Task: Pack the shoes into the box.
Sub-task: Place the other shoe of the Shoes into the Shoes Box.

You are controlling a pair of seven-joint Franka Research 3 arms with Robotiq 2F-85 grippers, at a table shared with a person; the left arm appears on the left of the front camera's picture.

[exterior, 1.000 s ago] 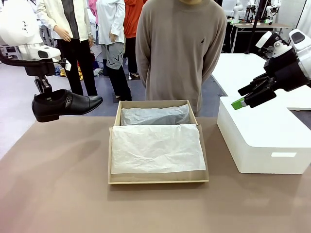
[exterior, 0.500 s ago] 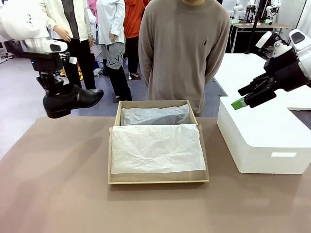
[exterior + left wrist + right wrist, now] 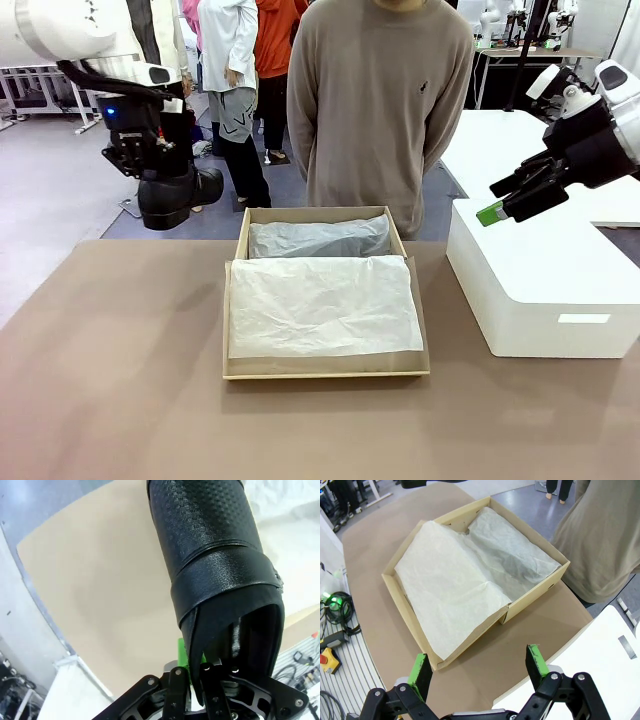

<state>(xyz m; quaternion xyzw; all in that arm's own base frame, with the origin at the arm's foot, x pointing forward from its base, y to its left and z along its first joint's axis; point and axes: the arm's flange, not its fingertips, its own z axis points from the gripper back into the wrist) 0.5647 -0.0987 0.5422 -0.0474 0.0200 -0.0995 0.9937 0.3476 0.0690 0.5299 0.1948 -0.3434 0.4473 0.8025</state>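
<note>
The left hand (image 3: 140,160) was clenched on the rim of one black shoe (image 3: 178,195), holding it in the air at about ten o'clock from the box (image 3: 325,372). The box lay open on the bench (image 3: 120,380), with white tissue paper (image 3: 320,305) covering its inside. A larger white block (image 3: 540,290) sat apart at its three o'clock, bearing a pale label (image 3: 583,319) too small to read. A person (image 3: 375,100) stood at twelve o'clock, close behind the box. The right hand (image 3: 497,200) hung released above the white block, grasping nothing.
</note>
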